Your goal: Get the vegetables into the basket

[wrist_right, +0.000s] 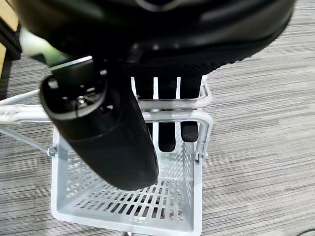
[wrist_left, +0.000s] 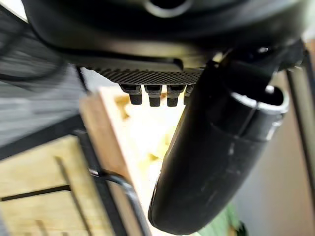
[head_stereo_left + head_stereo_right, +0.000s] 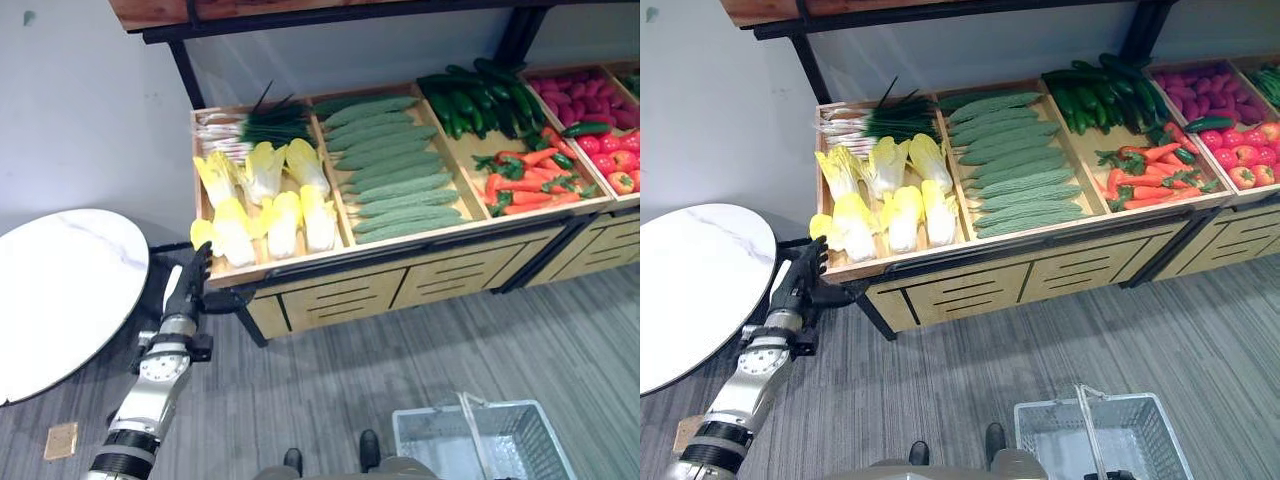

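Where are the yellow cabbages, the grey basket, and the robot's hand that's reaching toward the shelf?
yellow cabbages [image 3: 268, 215], left eye view, on a head mid-bin.
grey basket [image 3: 1038, 425], right eye view, on its left wall.
left hand [image 3: 188, 278], left eye view, on its dark fingers by the bin corner.

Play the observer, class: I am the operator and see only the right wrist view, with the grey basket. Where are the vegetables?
Observer: They lie in the trays of a wooden stand beyond the basket: yellow cabbages, green gourds, carrots.
Operator: Where is the left robot hand?
Observer: The left robot hand is at the stand's front left corner, near the cabbages, fingers straight and holding nothing.
Operator: Is there anything beside that arm?
Observer: A round white table stands to its left.
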Tool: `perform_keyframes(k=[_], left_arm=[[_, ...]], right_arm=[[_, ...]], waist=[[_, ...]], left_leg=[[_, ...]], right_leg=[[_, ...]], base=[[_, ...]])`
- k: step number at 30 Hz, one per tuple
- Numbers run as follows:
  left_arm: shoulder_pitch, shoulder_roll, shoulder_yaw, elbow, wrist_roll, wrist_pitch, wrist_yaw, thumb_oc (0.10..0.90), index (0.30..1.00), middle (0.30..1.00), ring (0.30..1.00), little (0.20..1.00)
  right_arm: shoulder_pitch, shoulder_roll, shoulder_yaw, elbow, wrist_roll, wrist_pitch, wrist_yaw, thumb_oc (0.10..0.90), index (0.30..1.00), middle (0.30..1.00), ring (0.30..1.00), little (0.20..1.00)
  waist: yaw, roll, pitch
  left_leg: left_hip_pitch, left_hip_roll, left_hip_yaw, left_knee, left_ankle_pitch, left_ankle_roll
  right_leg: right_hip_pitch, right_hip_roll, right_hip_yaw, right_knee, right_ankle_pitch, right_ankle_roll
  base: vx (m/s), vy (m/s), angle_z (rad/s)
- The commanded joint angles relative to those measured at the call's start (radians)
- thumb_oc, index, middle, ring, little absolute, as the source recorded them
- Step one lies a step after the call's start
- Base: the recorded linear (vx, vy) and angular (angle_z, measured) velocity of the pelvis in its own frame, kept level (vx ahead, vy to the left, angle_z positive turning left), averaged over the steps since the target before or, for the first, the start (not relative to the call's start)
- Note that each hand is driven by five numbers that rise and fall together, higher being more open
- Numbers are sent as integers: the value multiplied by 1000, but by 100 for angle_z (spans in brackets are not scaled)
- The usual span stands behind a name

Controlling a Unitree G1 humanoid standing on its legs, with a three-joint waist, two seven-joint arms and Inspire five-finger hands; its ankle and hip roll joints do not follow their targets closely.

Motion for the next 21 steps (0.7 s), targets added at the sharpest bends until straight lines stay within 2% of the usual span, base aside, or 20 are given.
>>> perform_keyframes(k=[1,7,12,21], left_arm=[[-192,47,14,-74,36,-85,73,900,1000,1000,1000,1000],[-275,21,-20,-18,17,-82,114,900,1000,1000,1000,1000],[-370,21,-63,102,44,-59,150,900,1000,1000,1000,1000],[-525,36,-128,370,69,-36,221,900,1000,1000,1000,1000]], right_arm=[[-13,3,60,43,-36,9,-18,400,300,300,300,300],[-12,10,78,49,-44,14,-26,400,300,300,300,300],[-17,11,94,52,-49,15,-34,400,300,300,300,300],[-29,13,126,43,-56,12,-48,400,300,300,300,300]], waist=[[-26,-79,-44],[-40,-76,-50],[-58,-74,-56],[-91,-79,-53]], left_leg=[[13,-28,20,1,-47,-35],[13,-29,27,1,-50,-35],[20,-25,38,1,-65,-39],[-11,-20,64,1,-54,-47]], right_leg=[[63,-88,-31,5,-101,77],[59,-88,-20,5,-102,78],[59,-85,-9,5,-110,83],[20,-78,8,5,-97,91]], base=[[34,11,-5],[30,12,-5],[36,2,-10],[3,-8,-11]])
